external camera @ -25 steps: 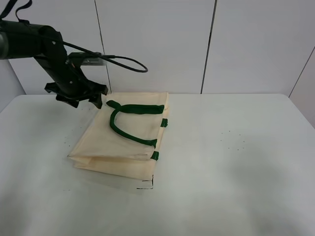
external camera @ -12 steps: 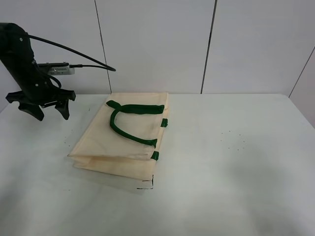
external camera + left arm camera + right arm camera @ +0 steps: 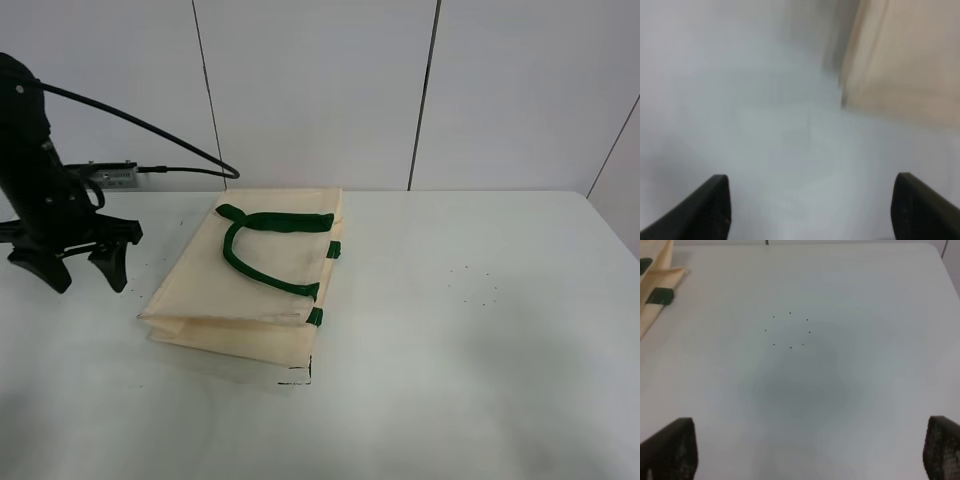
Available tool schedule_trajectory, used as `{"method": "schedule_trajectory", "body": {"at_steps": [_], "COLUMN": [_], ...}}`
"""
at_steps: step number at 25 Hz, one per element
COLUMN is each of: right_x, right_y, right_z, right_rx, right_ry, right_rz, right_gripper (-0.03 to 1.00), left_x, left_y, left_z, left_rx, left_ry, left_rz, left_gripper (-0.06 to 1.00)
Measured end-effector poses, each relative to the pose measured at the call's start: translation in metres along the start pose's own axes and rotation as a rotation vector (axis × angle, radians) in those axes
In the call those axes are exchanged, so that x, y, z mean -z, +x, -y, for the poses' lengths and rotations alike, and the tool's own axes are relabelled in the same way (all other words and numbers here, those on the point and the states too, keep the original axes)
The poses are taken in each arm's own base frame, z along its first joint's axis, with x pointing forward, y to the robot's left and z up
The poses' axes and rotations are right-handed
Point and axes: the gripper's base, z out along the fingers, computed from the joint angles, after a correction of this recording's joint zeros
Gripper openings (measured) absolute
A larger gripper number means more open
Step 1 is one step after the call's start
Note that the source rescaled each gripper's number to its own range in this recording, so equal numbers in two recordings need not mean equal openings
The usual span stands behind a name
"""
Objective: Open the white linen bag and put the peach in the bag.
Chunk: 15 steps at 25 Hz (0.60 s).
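While the white linen bag (image 3: pixel 250 285) lies flat and closed on the table (image 3: pixel 480 330), the left gripper (image 3: pixel 68 268) has swung away from it and down, fingers spread and empty. The right gripper (image 3: pixel 810 450) is spread too. No peach shows anywhere.

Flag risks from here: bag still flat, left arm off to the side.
1. The cream fabric tote bag lies flat and folded, green strap handles pressed on top, so a pinch may catch both layers and not open it.
2. No peach shows in any view, so its pick-up spot is unknown.
3. The left gripper hangs open beside the bag over bare white table; the left wrist view is blurred.
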Motion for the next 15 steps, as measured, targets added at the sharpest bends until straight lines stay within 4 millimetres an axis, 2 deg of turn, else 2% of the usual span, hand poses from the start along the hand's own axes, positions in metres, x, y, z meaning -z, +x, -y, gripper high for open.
{"method": "schedule_trajectory", "body": {"at_steps": [7, 12, 15], "right_x": [0.000, 0.000, 0.000], "right_y": [0.000, 0.000, 0.000], "right_z": [0.000, 0.000, 0.000], "right_rx": [-0.002, -0.002, -0.002], "right_ry": [0.000, 0.000, 0.000], "right_rz": [0.000, 0.000, 0.000], "right_gripper": [1.00, 1.00, 1.00], "left_x": [0.012, 0.005, 0.001], "left_y": [0.098, 0.169, 0.202], "left_z": [-0.010, -0.018, -0.021], "left_rx": [-0.016, -0.036, -0.059], "left_ry": [0.002, 0.010, 0.019], "left_rz": [0.030, 0.129, 0.253], "left_gripper": [0.93, 0.93, 0.93]}}
